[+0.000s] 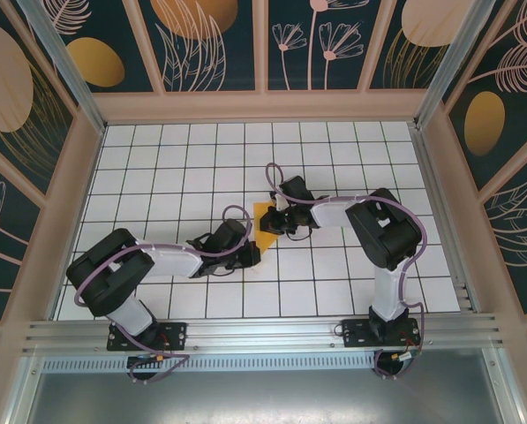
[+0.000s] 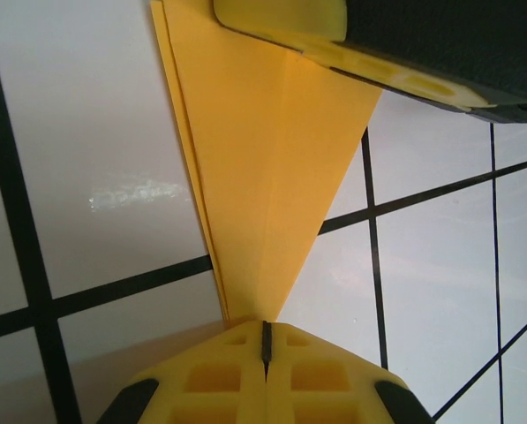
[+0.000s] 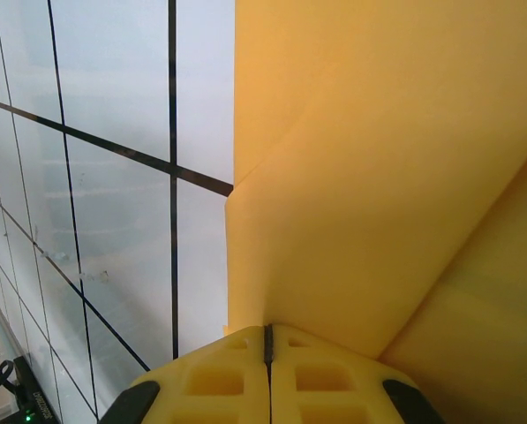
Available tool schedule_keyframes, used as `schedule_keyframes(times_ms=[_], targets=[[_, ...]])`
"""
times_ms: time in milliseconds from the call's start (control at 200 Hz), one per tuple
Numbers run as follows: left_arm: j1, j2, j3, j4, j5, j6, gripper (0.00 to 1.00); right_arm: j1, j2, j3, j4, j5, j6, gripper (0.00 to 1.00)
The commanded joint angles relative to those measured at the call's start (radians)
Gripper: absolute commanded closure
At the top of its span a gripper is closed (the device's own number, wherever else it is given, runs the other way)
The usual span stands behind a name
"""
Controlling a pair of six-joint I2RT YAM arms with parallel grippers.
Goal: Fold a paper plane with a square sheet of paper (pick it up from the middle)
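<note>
The orange sheet of paper (image 1: 265, 218) lies on the white grid table, folded into a pointed wedge with a centre crease and layered edges (image 2: 263, 168). My left gripper (image 1: 251, 256) is shut, and its tips (image 2: 265, 329) pinch the wedge's narrow point. My right gripper (image 1: 278, 223) is shut too. Its tips (image 3: 267, 330) rest on the wide end, where folded layers (image 3: 378, 177) overlap. In the left wrist view, one of the right gripper's yellow fingers (image 2: 334, 44) lies across the paper's far end. The paper lies face-up, with its point caught in the left gripper's slit.
The table (image 1: 175, 150) is walled in by patterned panels on three sides, with posts (image 1: 78, 97) at the corners. An aluminium rail (image 1: 263, 332) with both arm bases runs along the near edge. Both forearms reach inward and meet near the table's middle.
</note>
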Motion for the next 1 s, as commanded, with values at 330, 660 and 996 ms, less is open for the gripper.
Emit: schedule_keyframes(times_ms=[330,660,996], targets=[[-0.024,-0.167,0.033,-0.151,-0.155,-0.006,0.91,-0.008,0.071,-0.019,-0.072,0.107,0.012,0.92],[-0.022,-0.124,0.047,0.032,-0.186,-0.050,0.89,-0.010,0.065,-0.009,-0.068,0.094,0.021,0.92],[-0.002,0.004,0.058,0.104,-0.210,-0.070,0.94,-0.010,0.058,-0.008,-0.058,0.077,0.026,0.92]])
